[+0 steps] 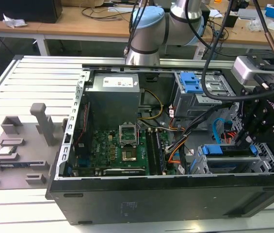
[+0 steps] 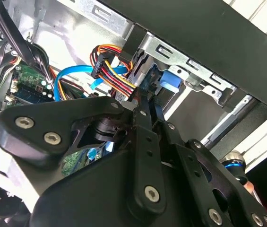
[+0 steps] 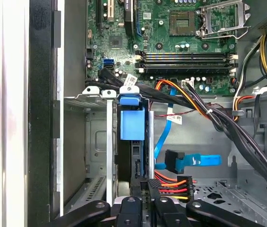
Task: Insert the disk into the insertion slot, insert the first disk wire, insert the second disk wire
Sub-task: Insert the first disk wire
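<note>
A black steel computer case (image 1: 151,199) lies open on its side on the ribbed aluminium tabletop (image 1: 30,82), and the pincer (image 1: 242,141) hangs inside its end at the exterior view's right. A green motherboard (image 1: 112,150) covers the case floor, well apart from the pincer, with a silver processor socket (image 1: 128,133) and long black memory slots (image 1: 153,153) on the side nearer it. A grey box-shaped power supply (image 1: 115,104) stands beyond the board. A tall grey drive bay with a blue latch (image 1: 195,94) sits near the pincer. Grey plastic fixture blocks (image 1: 15,145) rest on the tabletop, far from it.
</note>
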Motion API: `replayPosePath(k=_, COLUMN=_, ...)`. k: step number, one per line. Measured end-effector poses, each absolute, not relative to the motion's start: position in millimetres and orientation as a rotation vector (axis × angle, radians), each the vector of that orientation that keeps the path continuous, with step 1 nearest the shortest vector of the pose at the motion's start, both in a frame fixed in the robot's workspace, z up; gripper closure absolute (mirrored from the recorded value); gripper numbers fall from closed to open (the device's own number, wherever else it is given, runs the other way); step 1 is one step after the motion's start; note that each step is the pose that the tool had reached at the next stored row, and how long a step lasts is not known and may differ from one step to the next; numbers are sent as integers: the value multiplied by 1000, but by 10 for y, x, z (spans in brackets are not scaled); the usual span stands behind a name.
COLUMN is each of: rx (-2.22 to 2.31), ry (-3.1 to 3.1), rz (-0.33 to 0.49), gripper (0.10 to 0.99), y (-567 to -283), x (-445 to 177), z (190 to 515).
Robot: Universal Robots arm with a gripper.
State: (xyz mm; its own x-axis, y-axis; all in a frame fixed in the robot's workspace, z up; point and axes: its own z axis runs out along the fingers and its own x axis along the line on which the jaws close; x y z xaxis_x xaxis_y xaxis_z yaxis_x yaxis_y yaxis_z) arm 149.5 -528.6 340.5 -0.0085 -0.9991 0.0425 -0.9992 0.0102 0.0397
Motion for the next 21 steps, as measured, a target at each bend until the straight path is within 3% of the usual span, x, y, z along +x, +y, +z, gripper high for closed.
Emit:
replayPosePath(k=14, rx=2177, ry=-2197, rz=-13, gripper=918, y=-5320, x=1494, z=3379)
replayPosePath(k=17, rx=2177, ry=-2197, rz=-12, gripper=843, y=-5322, x=1495, z=3386)
replayPosePath(k=21, rx=2177, ry=-2197, rz=-12, gripper=843, y=-5297, x=1494, z=3626)
